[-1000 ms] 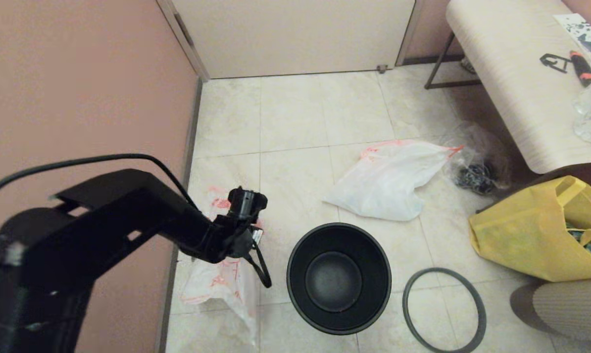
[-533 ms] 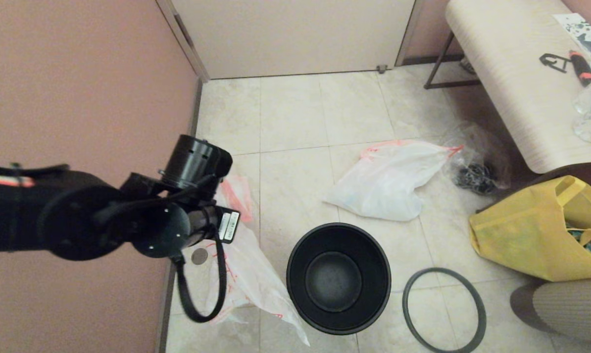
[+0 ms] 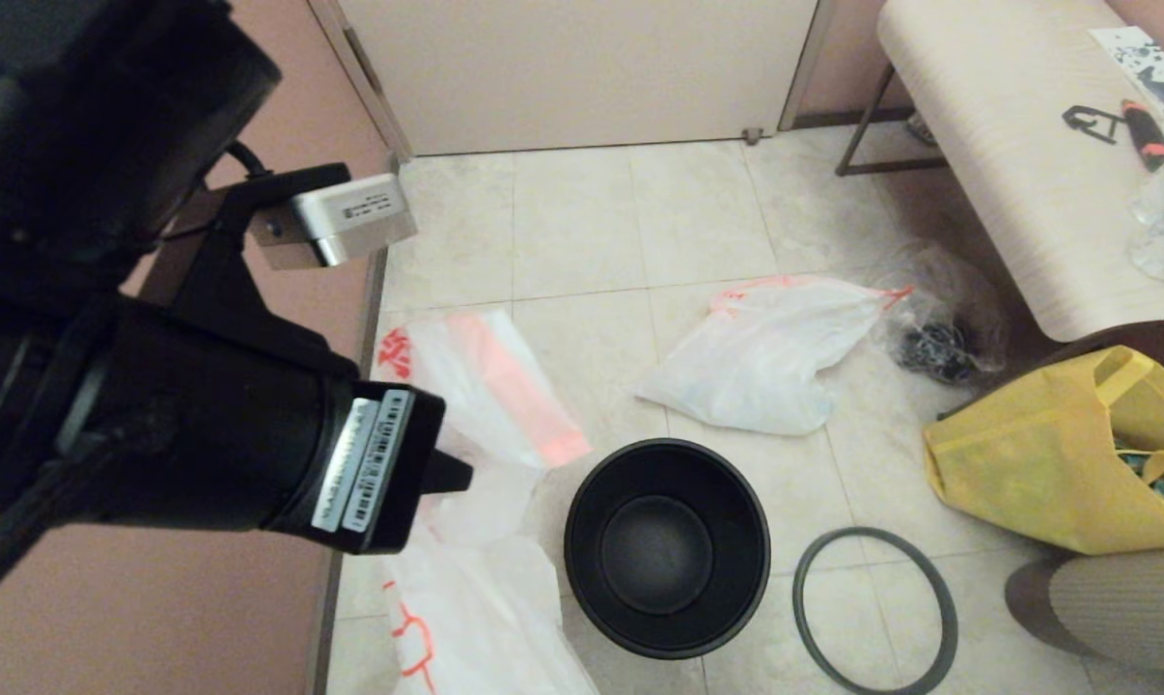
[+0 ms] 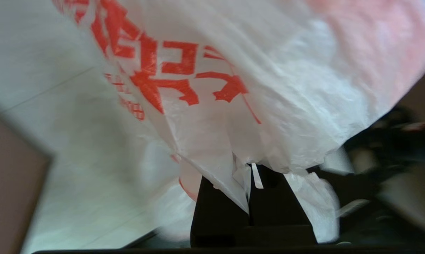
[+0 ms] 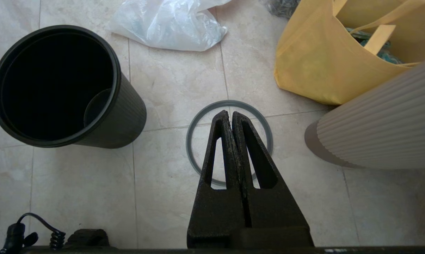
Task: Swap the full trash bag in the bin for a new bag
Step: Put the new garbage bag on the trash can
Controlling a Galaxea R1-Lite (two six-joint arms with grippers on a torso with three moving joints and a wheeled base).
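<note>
My left gripper (image 4: 249, 173) is shut on a fold of the new bag (image 4: 233, 88), thin white plastic with bold red print. In the head view my left gripper (image 3: 452, 475) holds the new bag (image 3: 485, 386) up off the floor, left of the bin (image 3: 667, 547). The black bin (image 5: 54, 84) stands empty with no liner. Its grey ring (image 3: 800, 598) lies on the floor to its right. The full trash bag (image 3: 765, 352) lies on the tiles beyond the bin. My right gripper (image 5: 231, 114) is shut on nothing, hanging above the grey ring (image 5: 188, 143).
A yellow tote (image 3: 1055, 463) stands at the right, with a clear bag of black cords (image 3: 939, 333) behind it. A pale bench (image 3: 1007, 145) fills the back right. A ribbed beige object (image 3: 1122, 608) sits at the front right. The pink wall (image 3: 206, 618) runs along the left.
My left arm has risen and swung toward the head camera, pulling the new bag up from the floor by the wall. The bin, ring and full bag have stayed put.
</note>
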